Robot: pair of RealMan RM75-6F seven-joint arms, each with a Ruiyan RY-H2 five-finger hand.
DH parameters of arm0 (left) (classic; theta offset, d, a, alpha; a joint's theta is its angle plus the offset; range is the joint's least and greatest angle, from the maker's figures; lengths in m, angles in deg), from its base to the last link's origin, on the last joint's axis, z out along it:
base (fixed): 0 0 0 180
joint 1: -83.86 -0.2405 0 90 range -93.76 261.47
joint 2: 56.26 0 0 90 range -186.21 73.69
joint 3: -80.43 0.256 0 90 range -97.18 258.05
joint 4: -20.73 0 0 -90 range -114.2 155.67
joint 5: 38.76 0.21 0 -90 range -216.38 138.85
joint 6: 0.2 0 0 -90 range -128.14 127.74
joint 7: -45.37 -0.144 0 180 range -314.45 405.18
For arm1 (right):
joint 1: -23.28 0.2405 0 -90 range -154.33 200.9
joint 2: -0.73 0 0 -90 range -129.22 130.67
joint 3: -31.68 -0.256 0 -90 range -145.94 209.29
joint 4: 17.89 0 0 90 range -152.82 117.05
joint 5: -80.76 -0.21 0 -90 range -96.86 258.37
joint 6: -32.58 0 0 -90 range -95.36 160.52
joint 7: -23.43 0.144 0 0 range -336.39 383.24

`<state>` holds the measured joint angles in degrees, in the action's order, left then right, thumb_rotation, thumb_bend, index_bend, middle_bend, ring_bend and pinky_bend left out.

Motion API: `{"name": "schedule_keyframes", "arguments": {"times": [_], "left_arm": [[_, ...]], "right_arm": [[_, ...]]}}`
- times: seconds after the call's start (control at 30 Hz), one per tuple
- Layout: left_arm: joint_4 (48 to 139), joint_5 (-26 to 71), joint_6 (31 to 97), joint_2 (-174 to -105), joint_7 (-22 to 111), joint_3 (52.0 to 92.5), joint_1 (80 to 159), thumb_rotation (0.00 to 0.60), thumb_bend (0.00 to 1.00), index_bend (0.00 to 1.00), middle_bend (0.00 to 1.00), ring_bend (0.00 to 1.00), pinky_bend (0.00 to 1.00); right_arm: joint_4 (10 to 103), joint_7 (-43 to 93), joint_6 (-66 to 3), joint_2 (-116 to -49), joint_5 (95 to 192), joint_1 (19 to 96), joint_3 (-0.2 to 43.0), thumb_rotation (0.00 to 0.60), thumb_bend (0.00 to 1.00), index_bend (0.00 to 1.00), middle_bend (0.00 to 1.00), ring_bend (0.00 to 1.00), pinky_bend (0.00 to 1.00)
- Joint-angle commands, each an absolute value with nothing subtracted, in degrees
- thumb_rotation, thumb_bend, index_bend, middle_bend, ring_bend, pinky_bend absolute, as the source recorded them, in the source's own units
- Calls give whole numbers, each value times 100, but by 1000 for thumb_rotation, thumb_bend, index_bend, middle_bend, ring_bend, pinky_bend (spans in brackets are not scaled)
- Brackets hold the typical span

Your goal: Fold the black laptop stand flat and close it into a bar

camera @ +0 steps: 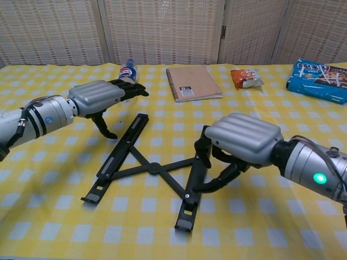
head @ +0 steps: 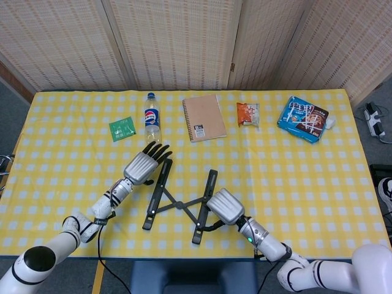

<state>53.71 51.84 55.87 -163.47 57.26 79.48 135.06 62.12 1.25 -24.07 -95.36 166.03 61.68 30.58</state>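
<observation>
Black and spread open in an X, the laptop stand (head: pixel 181 200) is lying flat on the yellow checked tablecloth (head: pixel 318 177) near the front edge of the table, its two long bars joined by thin crossing links at the middle. The right hand (camera: pixel 238 142) is sitting over the right bar, its dark fingers (camera: pixel 219 181) curling down around that bar near its middle; in the chest view they are reaching the bar's outer edge, though whether they are actually clamping it I cannot tell. The left hand (head: pixel 146 164) is hovering at the top end of the left bar with its fingers stretched out and apart, thumb hanging downward, holding nothing; whether it is touching the bar is unclear.

Along the far side of the table, well apart from the stand, a soda bottle (head: pixel 151 117) is lying on its side beside a small green packet (head: pixel 122 128), with a brown spiral notebook (head: pixel 204 117), an orange snack bag (head: pixel 248 114) and a blue snack pack (head: pixel 302 118) lying further to the right.
</observation>
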Motion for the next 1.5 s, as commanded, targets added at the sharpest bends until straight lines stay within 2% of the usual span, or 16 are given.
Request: {"name": "schedule_keyframes", "arguments": {"times": [0.03, 0.1, 0.23, 0.27, 0.33, 0.5, 0.6, 0.67, 1.5], "left_arm": [[5383, 5171, 5604, -16339, 5728, 7943, 13493, 600, 134, 7, 26, 0, 0], [5385, 5159, 5600, -16334, 5711, 7943, 13484, 600, 134, 6, 26, 0, 0], [5399, 5138, 5586, -16330, 5675, 7935, 13484, 600, 133, 4, 26, 0, 0], [5415, 5129, 5581, -16333, 5680, 7929, 13486, 600, 133, 3, 26, 0, 0], [5430, 5126, 5580, -16339, 5674, 7927, 13492, 600, 134, 1, 26, 0, 0], [5469, 5124, 5585, -16357, 5641, 7921, 13510, 600, 134, 0, 26, 0, 0], [5493, 5112, 5582, -16354, 5626, 7911, 13518, 600, 134, 0, 26, 0, 0], [5505, 5106, 5580, -16350, 5615, 7906, 13520, 600, 133, 0, 25, 0, 0], [5568, 5090, 5564, -16384, 5730, 7912, 13535, 600, 134, 0, 26, 0, 0]], "right_arm": [[6169, -32, -2352, -9534, 16510, 6161, 3038, 171, 82, 658, 947, 1000, 971], [6100, -224, -2385, -9530, 16569, 6176, 3051, 150, 81, 650, 947, 1000, 971], [6006, -290, -2446, -9476, 16730, 6216, 3068, 173, 82, 642, 948, 1000, 971], [5979, -282, -2449, -9460, 16764, 6228, 3074, 203, 82, 639, 948, 1000, 971], [5942, -278, -2430, -9441, 16817, 6256, 3089, 299, 81, 628, 948, 1000, 971], [5796, -195, -2507, -9476, 17110, 6321, 3174, 475, 82, 610, 954, 1000, 975], [5694, -92, -2552, -9524, 17230, 6332, 3220, 557, 81, 604, 957, 1000, 983], [5614, -81, -2577, -9560, 17288, 6337, 3238, 588, 81, 604, 957, 1000, 983], [4803, 190, -2590, -10234, 17506, 6594, 3088, 600, 80, 605, 961, 1000, 985]]}}
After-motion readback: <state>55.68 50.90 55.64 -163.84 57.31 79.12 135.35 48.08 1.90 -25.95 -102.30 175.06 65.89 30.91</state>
